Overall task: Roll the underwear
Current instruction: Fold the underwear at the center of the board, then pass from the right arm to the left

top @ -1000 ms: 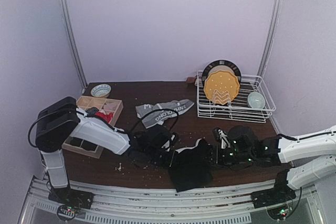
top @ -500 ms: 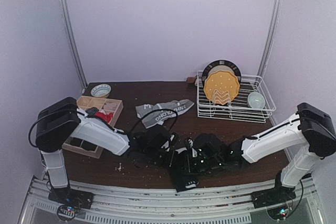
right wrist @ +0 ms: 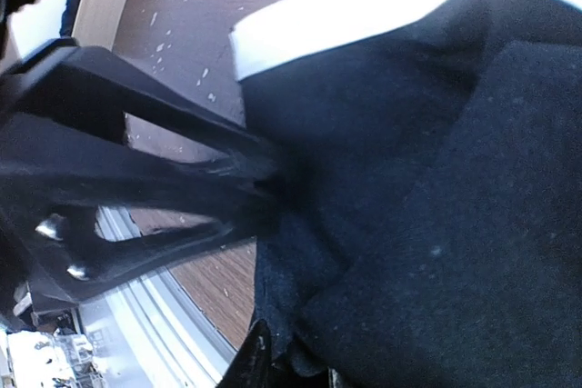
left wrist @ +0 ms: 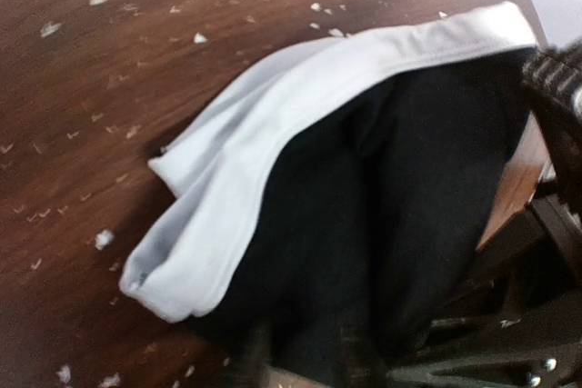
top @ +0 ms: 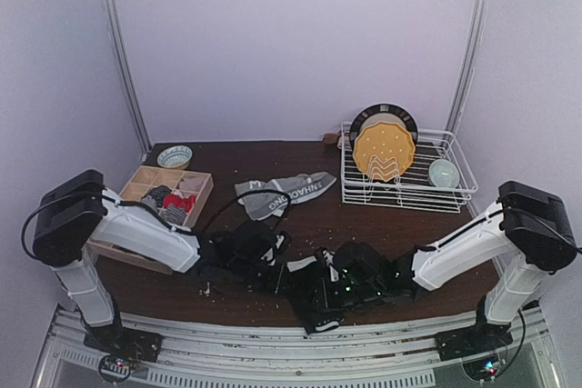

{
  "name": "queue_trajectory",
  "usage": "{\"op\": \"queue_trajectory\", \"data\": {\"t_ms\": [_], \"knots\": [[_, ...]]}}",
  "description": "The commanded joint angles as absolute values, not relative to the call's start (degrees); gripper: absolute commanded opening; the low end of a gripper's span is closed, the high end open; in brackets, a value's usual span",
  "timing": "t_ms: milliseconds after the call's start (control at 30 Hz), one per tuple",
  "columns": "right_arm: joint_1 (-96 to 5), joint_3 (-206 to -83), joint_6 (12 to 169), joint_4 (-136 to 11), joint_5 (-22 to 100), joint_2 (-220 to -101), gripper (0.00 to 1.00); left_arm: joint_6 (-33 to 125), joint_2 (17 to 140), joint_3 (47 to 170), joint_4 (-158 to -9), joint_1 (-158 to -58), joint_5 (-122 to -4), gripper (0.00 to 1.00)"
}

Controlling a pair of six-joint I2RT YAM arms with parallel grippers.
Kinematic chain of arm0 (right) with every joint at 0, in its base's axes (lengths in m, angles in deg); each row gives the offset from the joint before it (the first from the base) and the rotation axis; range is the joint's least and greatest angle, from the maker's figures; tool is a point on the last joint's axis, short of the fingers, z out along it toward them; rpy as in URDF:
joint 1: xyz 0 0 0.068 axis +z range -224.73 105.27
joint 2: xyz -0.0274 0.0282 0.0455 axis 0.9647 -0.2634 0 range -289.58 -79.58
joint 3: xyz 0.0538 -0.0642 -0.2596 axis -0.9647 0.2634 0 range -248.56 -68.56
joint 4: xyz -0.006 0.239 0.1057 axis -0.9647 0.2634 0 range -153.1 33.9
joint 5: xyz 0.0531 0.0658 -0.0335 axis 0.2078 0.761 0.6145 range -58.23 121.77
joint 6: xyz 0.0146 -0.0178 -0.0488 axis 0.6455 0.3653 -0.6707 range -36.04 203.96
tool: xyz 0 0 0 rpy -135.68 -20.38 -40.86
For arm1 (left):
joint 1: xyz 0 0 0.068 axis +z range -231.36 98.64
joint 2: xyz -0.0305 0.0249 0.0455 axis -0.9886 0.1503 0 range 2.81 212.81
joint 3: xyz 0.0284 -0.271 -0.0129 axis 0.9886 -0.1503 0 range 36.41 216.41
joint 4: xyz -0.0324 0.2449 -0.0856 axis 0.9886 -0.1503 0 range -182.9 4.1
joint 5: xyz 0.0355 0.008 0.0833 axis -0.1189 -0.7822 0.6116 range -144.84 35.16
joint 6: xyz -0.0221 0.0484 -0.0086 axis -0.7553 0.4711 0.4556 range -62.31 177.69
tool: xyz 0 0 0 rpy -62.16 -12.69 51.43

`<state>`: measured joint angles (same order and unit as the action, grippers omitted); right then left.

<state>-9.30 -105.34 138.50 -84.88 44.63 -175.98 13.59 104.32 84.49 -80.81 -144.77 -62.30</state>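
Note:
Black underwear (top: 314, 295) with a white waistband lies bunched at the table's front edge, between my two grippers. My left gripper (top: 270, 259) is at its left side. In the left wrist view the black cloth (left wrist: 391, 197) is at the fingertips of my nearly closed left gripper (left wrist: 302, 365), with the white band beyond. My right gripper (top: 329, 281) is over the cloth's right part. In the right wrist view dark cloth (right wrist: 436, 206) fills the frame and my right gripper (right wrist: 296, 372) is pinched on it. Grey underwear with a white-lettered waistband (top: 284, 194) lies flat behind.
A wooden compartment box (top: 136, 252) stands at the left with a small bowl (top: 175, 155) behind it. A white wire dish rack (top: 455, 190) holds an orange plate (top: 384, 150) and a bowl (top: 444, 173) at the back right. Crumbs (top: 211, 290) dot the table.
My right arm swung left over the black underwear, which went from spread out to a narrower bunch further left. My left gripper drew slightly left.

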Motion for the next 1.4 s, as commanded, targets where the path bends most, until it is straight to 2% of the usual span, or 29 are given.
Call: {"op": "queue_trajectory", "data": {"t_ms": [0, 133, 200, 500, 867, 900, 933, 1033, 1067, 1100, 1367], "knots": [[-8.4, -102.2, 135.9, -84.7, 43.2, -176.5, 0.23, 14.8, 97.4, 82.1, -84.4, -144.5, -58.0, 0.35], [-8.2, -100.7, 135.0, -86.0, 42.9, -177.3, 0.24, 18.0, 95.3, 84.4, -84.2, -144.2, -57.6, 0.51], [-8.2, -99.6, 135.4, -88.2, 42.9, -177.8, 0.24, 19.6, 96.5, 87.0, -83.8, -143.8, -59.8, 0.54], [-7.8, -96.1, 136.3, -92.8, 42.0, -177.7, 0.26, 22.0, 107.6, 96.3, -80.4, -143.6, -72.1, 0.5], [-7.1, -95.4, 136.0, -92.9, 41.2, -177.6, 0.26, 23.8, 116.7, 103.5, -82.5, -143.6, -76.1, 0.54], [-7.1, -95.5, 135.9, -92.9, 41.2, -177.6, 0.26, 24.0, 117.6, 104.4, -83.0, -143.6, -76.4, 0.53], [-7.0, -95.6, 135.8, -92.6, 41.0, -177.5, 0.26, 24.2, 118.5, 105.2, -83.3, -143.6, -76.6, 0.47], [-6.8, -95.8, 135.7, -91.9, 40.7, -177.3, 0.26, 24.1, 119.2, 105.5, -83.3, -143.5, -73.7, 0.19], [-6.6, -95.8, 135.7, -91.6, 40.5, -177.2, 0.26, 23.6, 118.7, 104.8, -83.1, -143.2, -72.2, 0.05], [-6.5, -95.8, 135.7, -91.1, 40.3, -176.9, 0.26, 23.1, 117.9, 103.7, -82.1, -143.0, -70.9, 0.0], [-3.6, -95.8, 135.7, -84.1, 35.2, -172.9, 0.26, 15.7, 110.4, 92.5, -68.4, -139.2, -67.9, 0.0]]}}
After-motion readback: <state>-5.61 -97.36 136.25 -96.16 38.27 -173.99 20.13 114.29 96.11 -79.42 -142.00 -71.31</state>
